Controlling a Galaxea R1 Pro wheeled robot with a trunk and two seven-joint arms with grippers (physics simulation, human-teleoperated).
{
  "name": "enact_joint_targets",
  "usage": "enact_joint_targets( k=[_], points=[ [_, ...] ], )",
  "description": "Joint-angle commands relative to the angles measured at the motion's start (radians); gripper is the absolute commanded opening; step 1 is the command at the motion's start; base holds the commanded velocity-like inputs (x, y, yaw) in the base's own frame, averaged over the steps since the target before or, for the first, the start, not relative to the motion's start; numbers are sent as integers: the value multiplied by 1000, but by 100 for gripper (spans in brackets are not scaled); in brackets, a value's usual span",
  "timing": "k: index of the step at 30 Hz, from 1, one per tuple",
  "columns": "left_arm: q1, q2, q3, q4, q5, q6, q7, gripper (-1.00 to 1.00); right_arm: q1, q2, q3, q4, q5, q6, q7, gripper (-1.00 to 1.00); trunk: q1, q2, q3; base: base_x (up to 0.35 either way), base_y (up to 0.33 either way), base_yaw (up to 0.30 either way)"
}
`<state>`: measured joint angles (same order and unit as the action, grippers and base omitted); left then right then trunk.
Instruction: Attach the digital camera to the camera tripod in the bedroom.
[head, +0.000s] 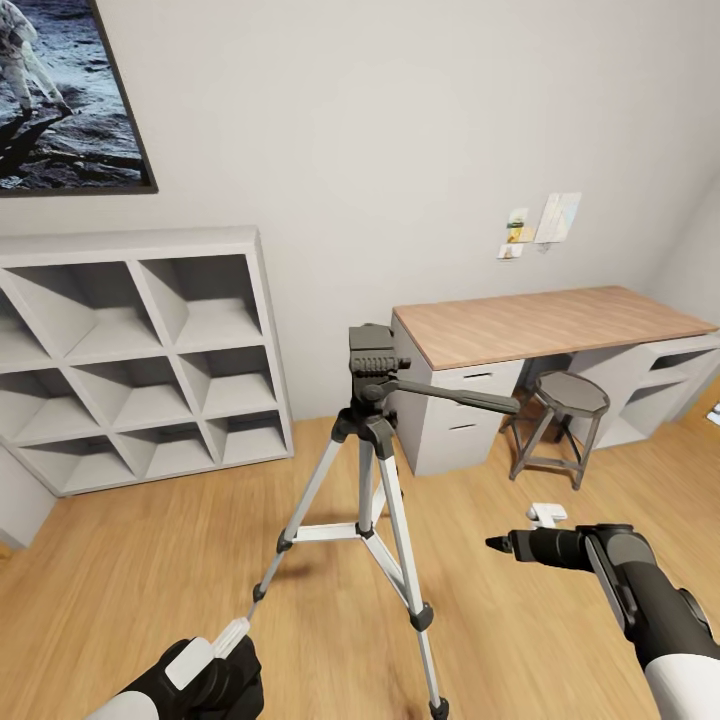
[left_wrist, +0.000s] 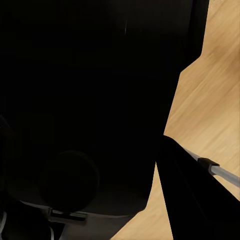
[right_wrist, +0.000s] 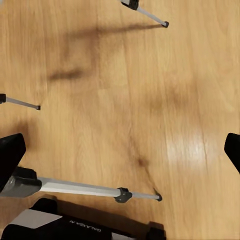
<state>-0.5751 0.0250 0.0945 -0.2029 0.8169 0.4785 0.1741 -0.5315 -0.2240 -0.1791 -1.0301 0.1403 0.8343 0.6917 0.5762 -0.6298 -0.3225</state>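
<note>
Left arm (head: 190, 685): black glossy wrist housing, rounded; a white rectangular plate on top, with a white finger-like tip; white sleeve section at the picture's lower edge.

Right arm (head: 655, 600): dark grey, rounded forearm casing with a black strap-like band along it; white section lower down; black cylindrical wrist narrowing to a pointed black end effector (head: 497, 543).

Right wrist view: black end effector fingers (right_wrist: 10, 155) at both edges; black housing with a white panel and small pale lettering, unreadable.
</note>
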Motion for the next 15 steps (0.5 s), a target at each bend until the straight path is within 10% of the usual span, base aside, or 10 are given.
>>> enact_joint_targets(
  k=[1,9,15],
  points=[
    [0,0,8,-3,4,6,7,-100,-1,1,-4,-2,10,2,8,100,0,-1,-1,0,0,0],
    [0,0,8,-3,3,6,7,-100,-1,-5,-3,-4,7,4,82,100,0,-1,-1,0,0,0],
    [0,0,8,-3,2,7,7,-100,10,-3,1,7,31,-23,318,100,0,-1,-1,-1,0,0]
  ],
)
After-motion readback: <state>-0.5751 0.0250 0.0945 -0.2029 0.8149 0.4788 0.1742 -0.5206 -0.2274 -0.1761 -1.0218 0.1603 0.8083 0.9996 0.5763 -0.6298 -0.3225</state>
